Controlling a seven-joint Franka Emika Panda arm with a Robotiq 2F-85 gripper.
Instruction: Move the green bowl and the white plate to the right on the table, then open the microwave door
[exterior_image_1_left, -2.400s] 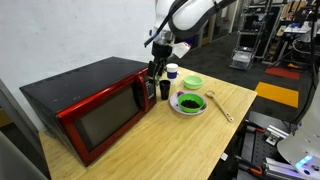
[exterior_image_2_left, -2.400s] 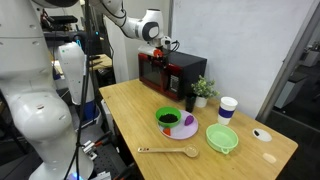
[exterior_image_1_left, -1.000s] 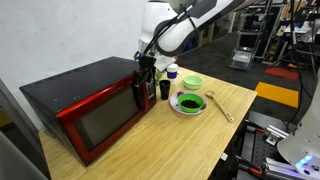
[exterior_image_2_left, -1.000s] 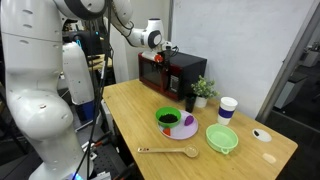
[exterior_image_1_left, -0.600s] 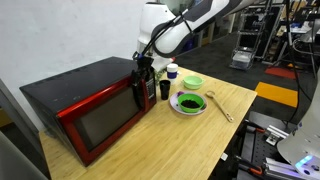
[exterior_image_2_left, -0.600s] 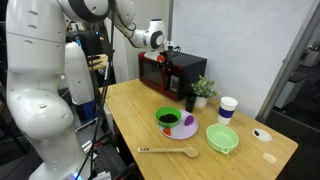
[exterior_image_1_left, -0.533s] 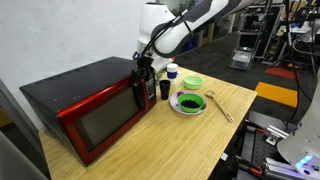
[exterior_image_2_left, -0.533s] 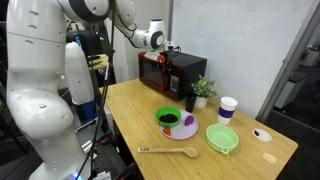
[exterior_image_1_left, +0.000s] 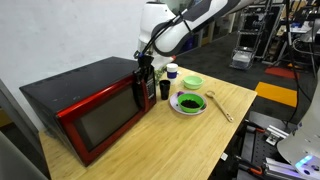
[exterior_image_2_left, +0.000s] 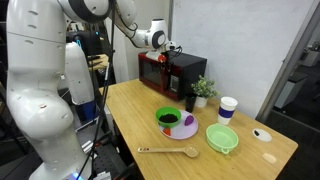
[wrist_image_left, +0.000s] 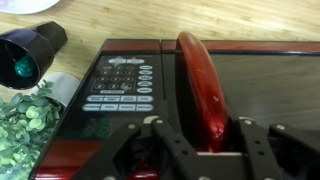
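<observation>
Both jaws of the pincer (wrist_image_left: 203, 138) flank the red handle (wrist_image_left: 200, 80) of the microwave door (wrist_image_left: 275, 90); clamped or not, I cannot tell. Seat fully, then pull along its arc.

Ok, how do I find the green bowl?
Start at the big red microwave on the wooden table, then find the white cup. The bowl sits by that cup. It is plain pale green, unlike the wider plate with its white rim and bright green bowl on top.

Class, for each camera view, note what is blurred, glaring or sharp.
Wrist view: the gripper looks soft and dark up close; glare streaks the red handle; the keypad is fairly sharp. In an exterior view, the microwave door glass gives a dull sheen.
</observation>
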